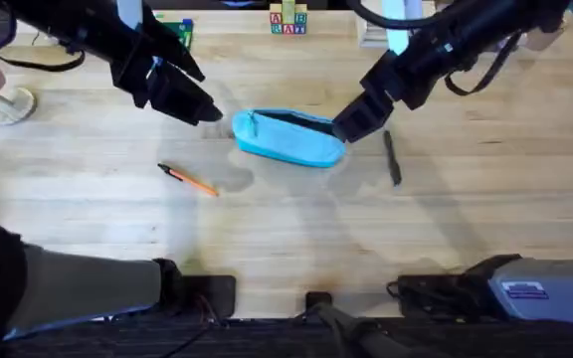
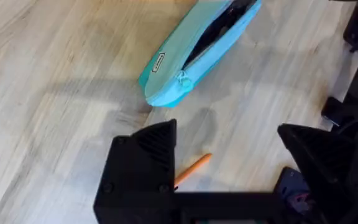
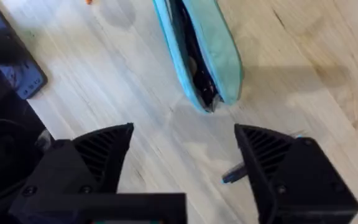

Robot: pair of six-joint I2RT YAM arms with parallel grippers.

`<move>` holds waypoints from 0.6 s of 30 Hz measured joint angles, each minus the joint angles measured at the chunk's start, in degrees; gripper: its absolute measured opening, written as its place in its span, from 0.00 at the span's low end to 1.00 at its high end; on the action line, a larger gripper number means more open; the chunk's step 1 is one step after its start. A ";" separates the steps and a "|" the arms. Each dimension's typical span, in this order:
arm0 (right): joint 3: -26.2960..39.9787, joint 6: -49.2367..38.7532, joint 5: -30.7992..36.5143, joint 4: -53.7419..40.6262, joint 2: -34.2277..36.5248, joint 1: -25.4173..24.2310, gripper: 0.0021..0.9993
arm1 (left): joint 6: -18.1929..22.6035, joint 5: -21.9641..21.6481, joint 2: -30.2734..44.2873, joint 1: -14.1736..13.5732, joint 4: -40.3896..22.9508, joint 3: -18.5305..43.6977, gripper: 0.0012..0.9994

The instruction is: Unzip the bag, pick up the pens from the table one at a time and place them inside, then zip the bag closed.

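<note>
My left gripper (image 2: pixel 225 168) is spread wide and holds nothing, hovering off the bag's (image 1: pixel 288 138) pull-tab end, and my right gripper (image 3: pixel 182 155) is just as wide and bare at the bag's other end. The bag lies unzipped on the table (image 1: pixel 286 229), dark inside showing, a little toward the far edge from the middle. The orange pen (image 1: pixel 189 180) lies nearer the front edge on the bag's left, and the black pen (image 1: pixel 392 157) rests just beside its right end.
</note>
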 joint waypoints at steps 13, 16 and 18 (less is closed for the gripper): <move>0.00 -1.32 0.00 -0.11 0.01 0.00 0.03 | -0.56 0.00 0.00 0.00 0.00 0.00 1.00; 0.00 -3.49 -0.01 -1.05 0.00 0.00 0.03 | -0.56 0.00 0.00 0.00 0.00 0.00 1.00; 0.00 -4.85 -0.02 -1.31 0.00 0.00 0.03 | -0.56 0.00 0.00 0.00 0.01 0.00 1.00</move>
